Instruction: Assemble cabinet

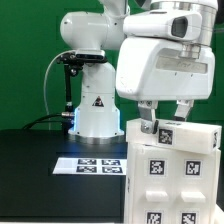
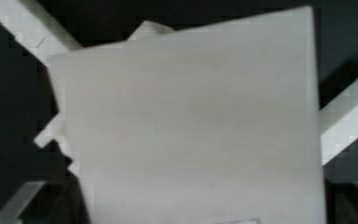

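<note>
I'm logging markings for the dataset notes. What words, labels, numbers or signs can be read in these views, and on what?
No readable words or numbers.
Robot base: a dark triangular sign, too small to read.
Cabinet: square black-and-white tags, patterns only.
Marker board: the same kind of tags, no text.
Wrist view: a blank white panel, nothing printed.

I see the marker board (image 1: 99, 162) lying flat on the black table (image 1: 30, 185), low in the frame near centre, with a green wall (image 1: 25, 50) filling the upper left.

White tagged cabinet panel (image 1: 172, 172) (image 2: 190, 120) stands upright, its top edge between the jaws.
</note>
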`<state>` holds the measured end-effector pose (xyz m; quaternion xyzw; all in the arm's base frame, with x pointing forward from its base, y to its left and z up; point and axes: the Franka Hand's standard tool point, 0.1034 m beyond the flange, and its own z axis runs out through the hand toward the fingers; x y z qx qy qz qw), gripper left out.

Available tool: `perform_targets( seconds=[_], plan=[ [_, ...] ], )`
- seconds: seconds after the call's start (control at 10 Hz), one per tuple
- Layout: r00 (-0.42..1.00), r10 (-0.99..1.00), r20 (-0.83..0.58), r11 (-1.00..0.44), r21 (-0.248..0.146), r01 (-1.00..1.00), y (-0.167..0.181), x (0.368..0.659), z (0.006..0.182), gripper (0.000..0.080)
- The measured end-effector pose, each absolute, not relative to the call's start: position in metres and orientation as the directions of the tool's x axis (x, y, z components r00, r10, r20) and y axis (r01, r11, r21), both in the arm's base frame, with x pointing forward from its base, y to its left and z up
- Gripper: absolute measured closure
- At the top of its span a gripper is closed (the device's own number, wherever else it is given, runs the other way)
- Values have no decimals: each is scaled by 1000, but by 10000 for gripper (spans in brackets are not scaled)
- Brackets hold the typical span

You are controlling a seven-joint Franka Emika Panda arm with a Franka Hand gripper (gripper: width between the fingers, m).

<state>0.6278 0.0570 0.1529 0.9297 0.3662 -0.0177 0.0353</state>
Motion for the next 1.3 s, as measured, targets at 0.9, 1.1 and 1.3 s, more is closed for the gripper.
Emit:
perform_targets(
  seconds=[0.9,1.1,1.3],
  plan=[
    [990,-141,24,-989,41,-142,68,631,154,243],
    [959,-282,31,-958,36,-283,69,631,155,243],
    [913,-407,34,-912,28,-408,70,631,155,243]
  ],
)
